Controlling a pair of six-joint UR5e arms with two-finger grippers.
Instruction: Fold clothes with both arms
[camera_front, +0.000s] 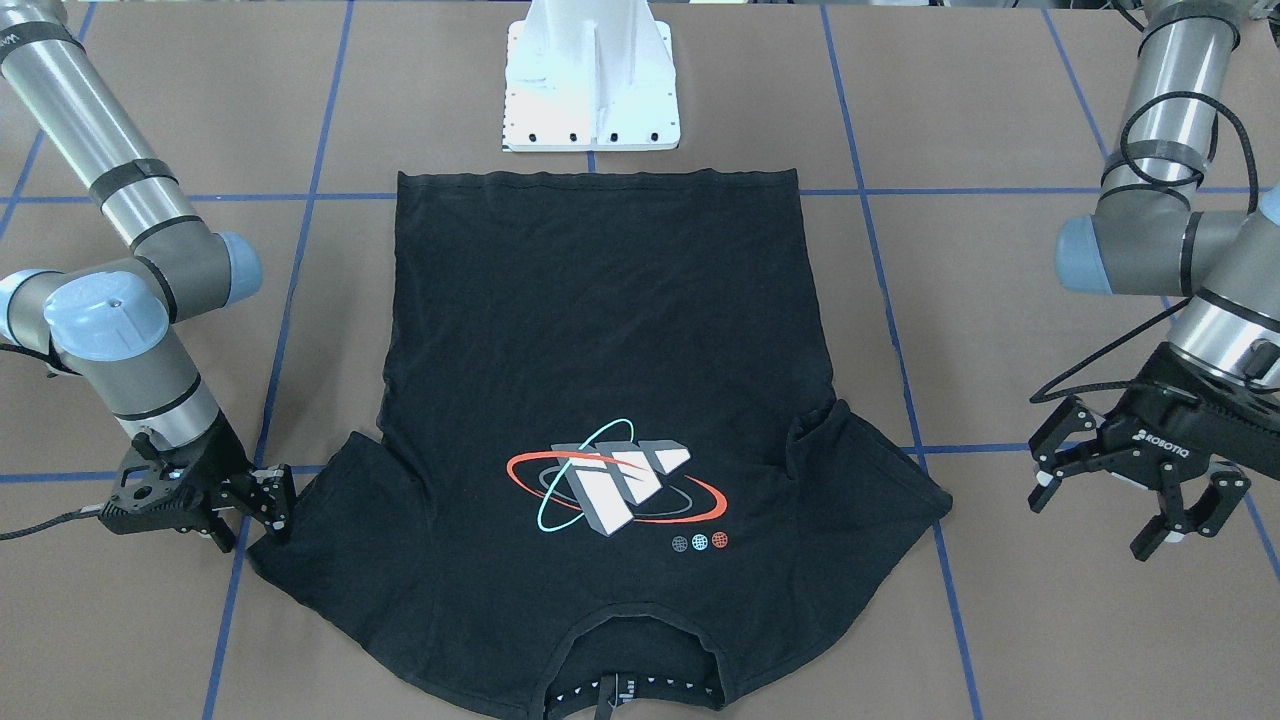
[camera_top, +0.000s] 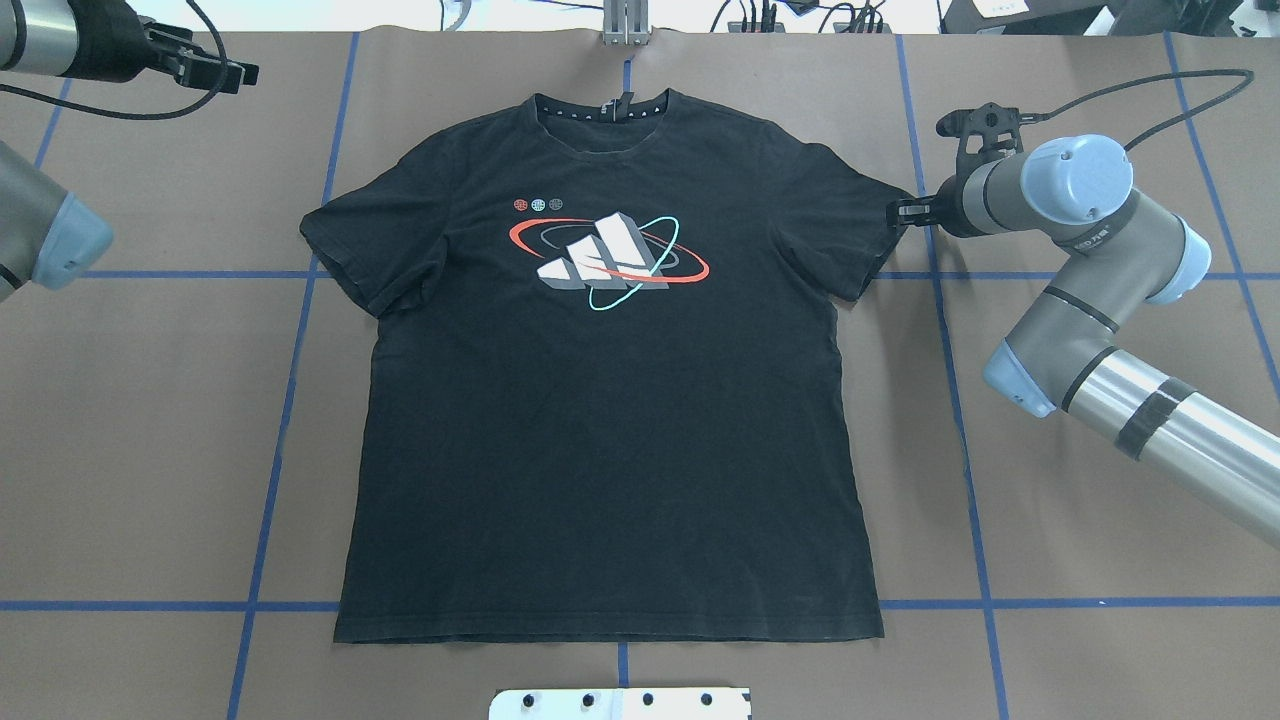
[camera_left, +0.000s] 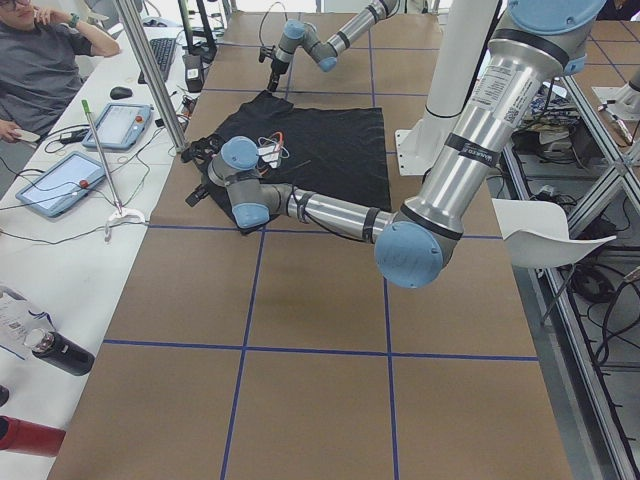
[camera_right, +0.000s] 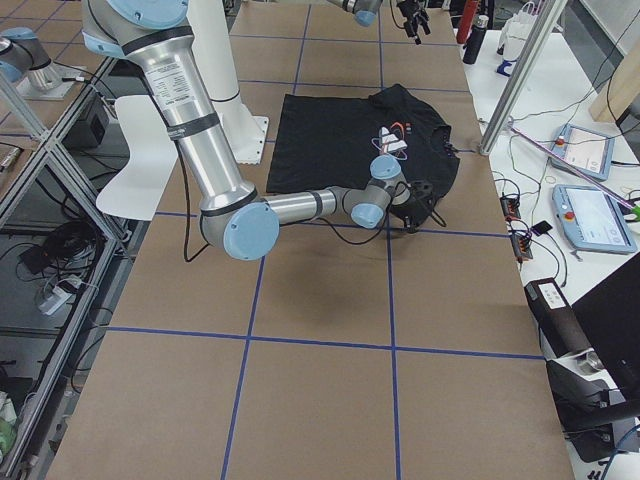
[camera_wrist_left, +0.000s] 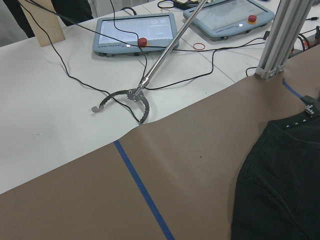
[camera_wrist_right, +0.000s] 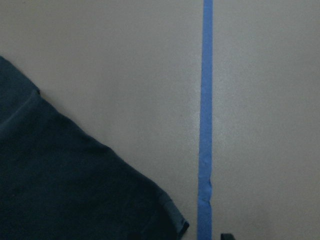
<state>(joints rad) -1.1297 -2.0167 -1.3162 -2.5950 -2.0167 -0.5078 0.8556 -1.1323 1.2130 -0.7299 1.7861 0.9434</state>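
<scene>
My left gripper (camera_front: 1095, 520) hangs spread open, clear of the shirt (camera_top: 600, 420). The front view shows that spread. The shirt lies flat, logo (camera_top: 605, 250) up. My right gripper (camera_front: 258, 520) sits at a sleeve (camera_top: 860, 230), jaws slightly apart, tips barely visible.

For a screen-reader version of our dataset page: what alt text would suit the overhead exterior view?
A black T-shirt lies flat, logo up, on a brown table gridded with blue tape. The right gripper sits at its sleeve edge; the left gripper hangs clear of it.
</scene>
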